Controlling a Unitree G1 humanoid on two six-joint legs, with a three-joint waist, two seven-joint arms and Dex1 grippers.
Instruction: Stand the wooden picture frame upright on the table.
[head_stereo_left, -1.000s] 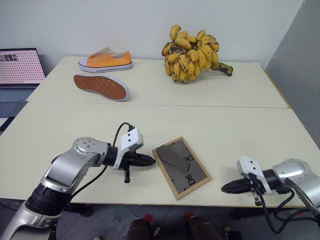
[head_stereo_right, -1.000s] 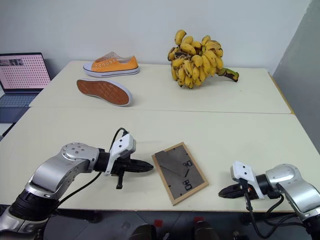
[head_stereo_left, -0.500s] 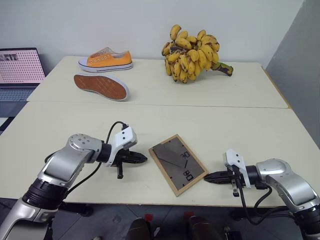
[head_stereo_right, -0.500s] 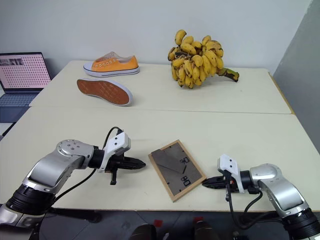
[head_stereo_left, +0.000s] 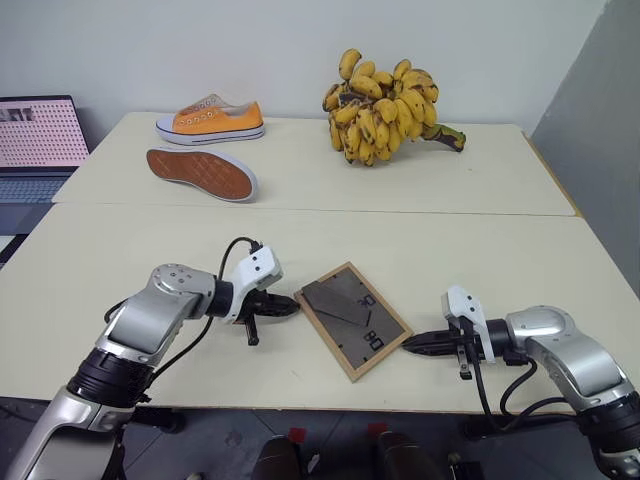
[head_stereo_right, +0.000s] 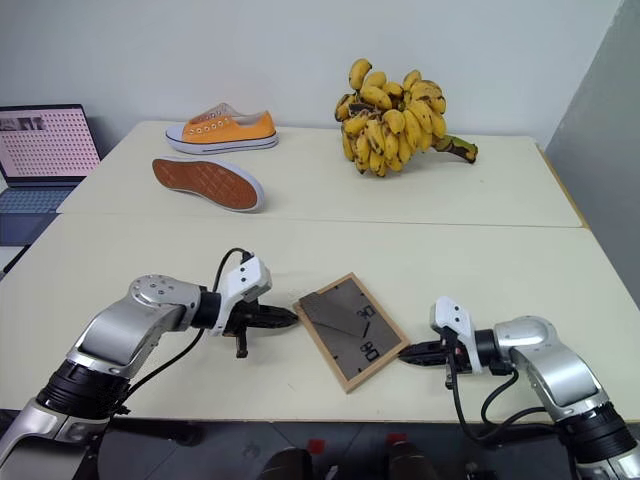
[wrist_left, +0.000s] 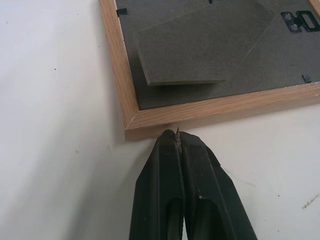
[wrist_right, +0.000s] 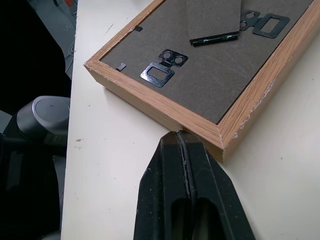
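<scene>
The wooden picture frame (head_stereo_left: 352, 318) lies flat, back side up, near the front edge of the cream table (head_stereo_left: 480, 260). Its dark grey back shows the stand flap (wrist_left: 200, 50) and metal hangers (wrist_right: 159, 73). My left gripper (head_stereo_left: 292, 308) is shut and empty, its tip against the frame's left corner (wrist_left: 131, 131). My right gripper (head_stereo_left: 408, 346) is also shut and empty. Its tip touches the frame's near right edge, close to the corner (wrist_right: 227, 141).
An orange sneaker (head_stereo_left: 211, 119) stands at the back left, with a second shoe (head_stereo_left: 201, 172) sole-up in front of it. A bunch of bananas (head_stereo_left: 385, 96) lies at the back centre. A laptop (head_stereo_left: 38, 140) sits beyond the table's left side.
My right gripper swung in leftward to the frame's near right edge. The frame slid a little to the left and away. The left gripper tip now meets its left corner.
</scene>
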